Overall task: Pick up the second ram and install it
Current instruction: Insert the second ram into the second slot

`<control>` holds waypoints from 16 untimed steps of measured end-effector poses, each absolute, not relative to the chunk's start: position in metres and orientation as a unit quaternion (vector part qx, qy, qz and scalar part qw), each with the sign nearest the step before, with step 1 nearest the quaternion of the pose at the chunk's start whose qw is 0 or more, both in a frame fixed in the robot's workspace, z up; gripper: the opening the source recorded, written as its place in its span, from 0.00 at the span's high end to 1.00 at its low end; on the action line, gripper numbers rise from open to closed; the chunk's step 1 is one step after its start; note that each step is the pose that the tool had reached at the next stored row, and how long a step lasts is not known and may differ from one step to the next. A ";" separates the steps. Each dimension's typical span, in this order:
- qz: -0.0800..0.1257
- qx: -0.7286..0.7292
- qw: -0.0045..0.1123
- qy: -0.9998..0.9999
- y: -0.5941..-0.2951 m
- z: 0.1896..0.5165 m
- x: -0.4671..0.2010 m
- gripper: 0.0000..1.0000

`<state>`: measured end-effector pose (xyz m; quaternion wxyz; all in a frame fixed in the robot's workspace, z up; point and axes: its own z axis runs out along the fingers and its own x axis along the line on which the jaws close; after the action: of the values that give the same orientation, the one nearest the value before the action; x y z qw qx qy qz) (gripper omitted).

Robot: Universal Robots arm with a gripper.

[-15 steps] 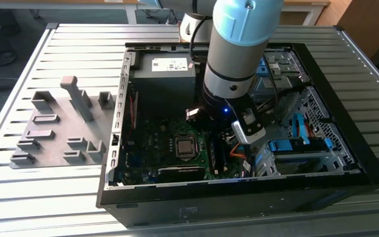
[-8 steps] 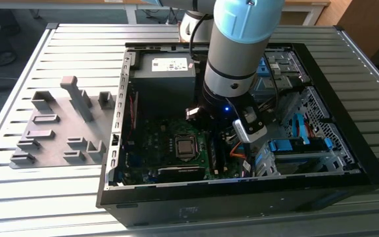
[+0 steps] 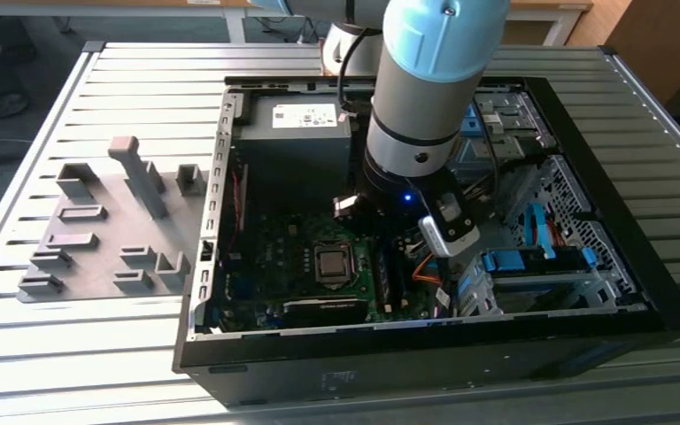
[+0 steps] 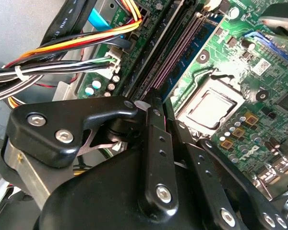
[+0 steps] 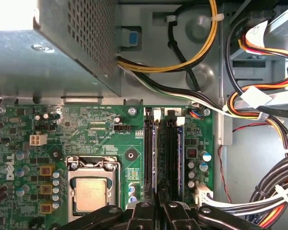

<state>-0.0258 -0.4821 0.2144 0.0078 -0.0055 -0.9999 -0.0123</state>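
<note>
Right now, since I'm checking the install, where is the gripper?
In the first wrist view the gripper is at the end of the black memory slots of the motherboard, between the processor socket and the bundled wires.

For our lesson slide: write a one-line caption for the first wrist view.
Gripper poised over the motherboard's memory slots, CPU socket alongside.

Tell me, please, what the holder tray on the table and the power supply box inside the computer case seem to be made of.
The holder tray looks like matte grey plastic: uniform dull colour, blocky moulded posts, no shine. The power supply box looks like bare sheet metal, probably steel: grey and slightly reflective, with a perforated vent grid and a screw showing in the first wrist view.
</note>
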 end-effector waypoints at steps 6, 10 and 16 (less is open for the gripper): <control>-0.017 -0.003 0.008 -1.000 -0.482 0.214 -0.026 0.86; -0.019 -0.001 0.008 -1.000 -0.482 0.214 -0.026 0.86; -0.017 0.004 0.008 -1.000 -0.482 0.214 -0.026 0.86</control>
<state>-0.0256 -0.4821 0.2140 0.0080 0.0037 -0.9998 -0.0169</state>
